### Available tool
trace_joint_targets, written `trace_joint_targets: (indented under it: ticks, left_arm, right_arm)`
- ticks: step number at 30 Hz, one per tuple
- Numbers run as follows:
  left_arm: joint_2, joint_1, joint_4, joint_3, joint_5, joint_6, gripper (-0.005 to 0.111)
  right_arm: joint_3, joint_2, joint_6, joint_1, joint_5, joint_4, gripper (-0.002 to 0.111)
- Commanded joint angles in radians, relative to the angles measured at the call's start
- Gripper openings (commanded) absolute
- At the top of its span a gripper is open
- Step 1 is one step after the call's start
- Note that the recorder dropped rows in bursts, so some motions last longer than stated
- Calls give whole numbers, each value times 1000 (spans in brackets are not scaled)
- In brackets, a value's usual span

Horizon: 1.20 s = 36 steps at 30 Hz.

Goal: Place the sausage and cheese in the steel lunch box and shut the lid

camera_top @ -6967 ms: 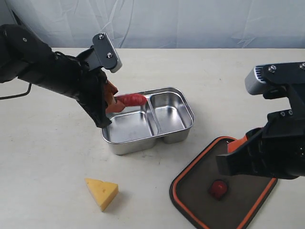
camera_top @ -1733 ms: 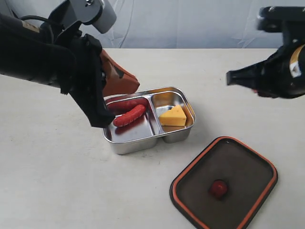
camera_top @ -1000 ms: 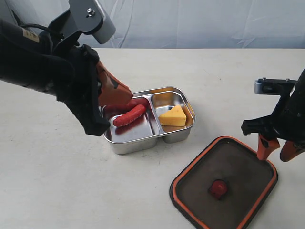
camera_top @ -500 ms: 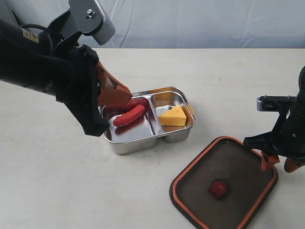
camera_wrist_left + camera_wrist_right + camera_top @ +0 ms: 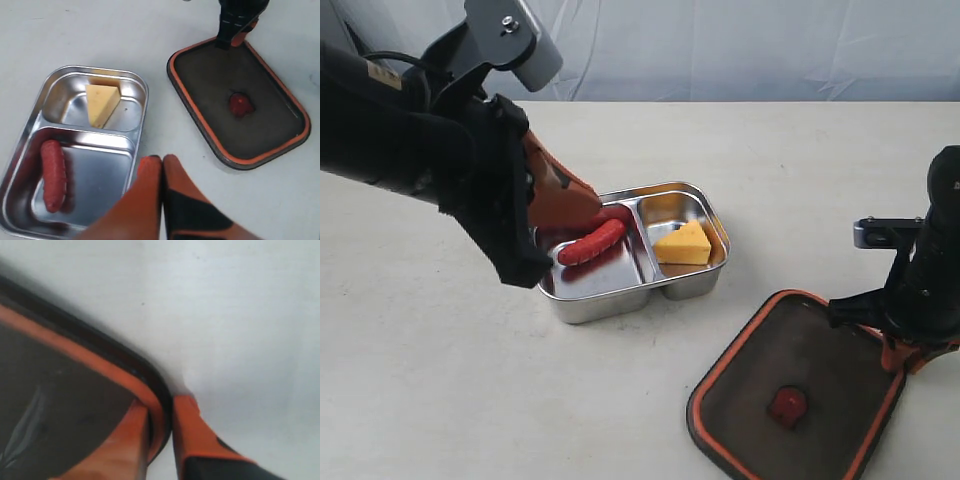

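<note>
Since half a second ago the right pincer [image 5: 898, 353] has dropped onto the far corner of the lid [image 5: 775, 340], and the lid has slid a little to the right across the worktop [image 5: 440, 400], its red valve tab [image 5: 787, 405] moving with it. The exterior view shows only the arm standing over that corner. The right wrist view shows the grip: one orange finger [image 5: 127, 440] lies on the dark inner panel, the other sits outside on the worktop, and the orange rim is pinched between them, so this pincer is grasping the lid. The lid lies rim-up, beside the steel lunch box [image 5: 620, 300] and apart from it. The box is uncovered, with the sausage [image 5: 591, 242] in the larger compartment and the cheese [image 5: 683, 244] in the smaller one. The left pincer [image 5: 582, 205] hangs above the box's sausage side. In the exterior view its tips are hard to read, but the left wrist view shows the two fingers [image 5: 150, 167] pressed together, clenched on nothing, with both foods lying free in the box.
</note>
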Motion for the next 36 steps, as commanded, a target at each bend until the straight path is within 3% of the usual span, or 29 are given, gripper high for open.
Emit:
trace_joint_targets:
  ticks: [1,4,9,14,20,24,28,36]
  left_arm:
    - [-8,-3,-103,1,36,-86,0]
    - [-8,-3,-120,1,67,-142,4]
    - [-8,10,-129,1,112,-205,23]
    - [-8,98,-193,1,165,-212,42]
    - [-1,213,-279,1,226,-181,44]
    - [54,282,-459,1,390,-68,44]
    - [185,287,-593,1,522,30,44]
    - [364,287,-670,1,522,138,44]
  right_arm:
    - [12,29,0,-3,-19,-18,0]
    - [12,27,0,-3,-19,-18,0]
    - [12,-31,0,-3,-21,-18,0]
    - [12,-141,-10,-3,-34,-18,0]
    - [12,-263,-31,-3,-60,-15,0]
    - [12,-359,-74,-2,-85,19,0]
    - [8,-444,-256,-2,-104,230,0]
    - [8,-460,-398,-2,-87,364,0]
